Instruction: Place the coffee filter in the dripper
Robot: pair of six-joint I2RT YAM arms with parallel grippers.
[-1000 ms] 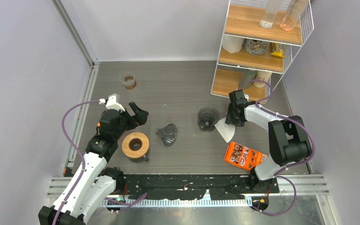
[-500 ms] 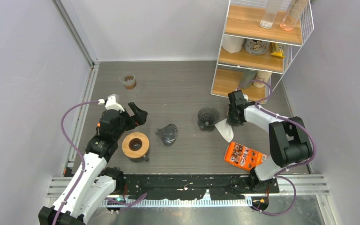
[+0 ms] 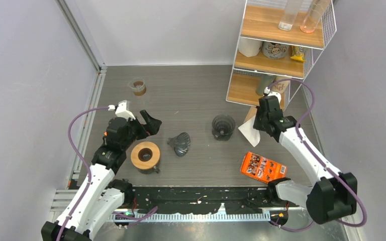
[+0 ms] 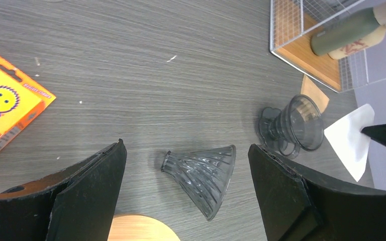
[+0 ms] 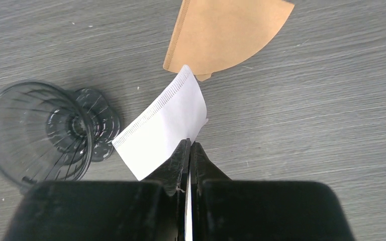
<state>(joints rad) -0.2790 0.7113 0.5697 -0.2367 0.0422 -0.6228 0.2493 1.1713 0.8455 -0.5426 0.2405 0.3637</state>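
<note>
Coffee filter [image 3: 248,131] lifted, pinched in right jaws.

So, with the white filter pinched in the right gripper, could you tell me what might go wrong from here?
The right gripper holds the white filter only by one edge, so it could slip or flap. The filter looks flat, not opened into a cone, so it may not seat in the dripper. That dripper seems light; a nudge could shift it.
</note>
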